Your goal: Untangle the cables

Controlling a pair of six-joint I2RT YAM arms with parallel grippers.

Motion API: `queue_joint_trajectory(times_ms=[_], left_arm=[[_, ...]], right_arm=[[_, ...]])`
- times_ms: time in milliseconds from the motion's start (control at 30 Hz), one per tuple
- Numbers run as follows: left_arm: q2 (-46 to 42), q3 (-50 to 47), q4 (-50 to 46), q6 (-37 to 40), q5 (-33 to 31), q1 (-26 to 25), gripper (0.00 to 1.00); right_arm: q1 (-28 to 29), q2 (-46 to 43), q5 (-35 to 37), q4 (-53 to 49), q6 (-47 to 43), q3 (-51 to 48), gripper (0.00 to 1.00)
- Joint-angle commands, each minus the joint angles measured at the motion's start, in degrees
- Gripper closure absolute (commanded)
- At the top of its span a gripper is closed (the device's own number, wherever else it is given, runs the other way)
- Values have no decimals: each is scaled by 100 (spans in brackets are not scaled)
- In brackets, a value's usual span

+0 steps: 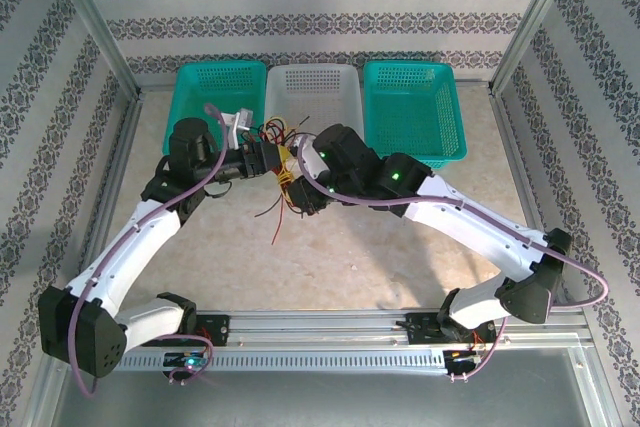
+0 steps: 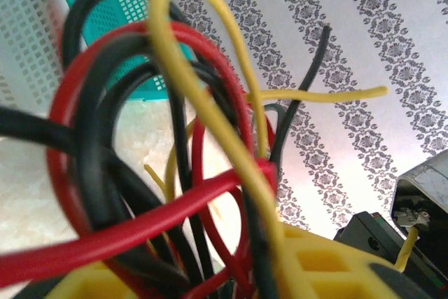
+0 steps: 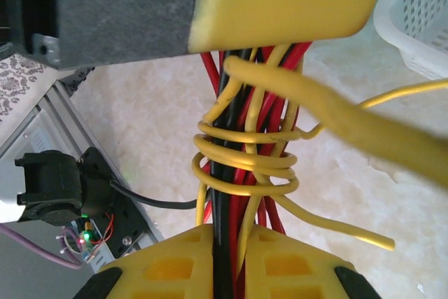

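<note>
The cables [image 1: 283, 177] are being held clear of the bench [image 1: 380, 257], at its far middle, just near of the white basket [image 1: 315, 92], between the two grippers. They are being clamped by the right gripper [image 3: 227, 267], whose jaws are clenched on red, black and yellow strands together. The left gripper [image 2: 203, 274] is being presented at the loose, looping end of the bundle, with strands lying between its fingers. Whether it is gripping them cannot be told.

The strands are being judged light, thin and soft, yet springy enough to stand in loops on their own. Their smooth sheathing is likely to slip under a light pinch. In the right wrist view one yellow strand [image 3: 245, 166] is being seen wound in several turns around the whole bundle, just beyond the right gripper's fingers. A straight pull along the bundle is being judged likely to tighten those turns. A better hold is being suggested at that strand's free end [image 3: 371, 241], standing out to the right, so that it can be unwound turn by turn.
</note>
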Motion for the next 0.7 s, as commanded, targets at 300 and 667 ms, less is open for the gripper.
queue_joint_trajectory(times_ms=[300,667], left_arm=[[-221,-729,2487,-1184,-449,247,100],[1225,-1094,8068,-4405,109,336,100]], right_arm=[[45,-946,3228,135,559,-471,11],[-1891,-2529,-472,3082,2588,-2971,12]])
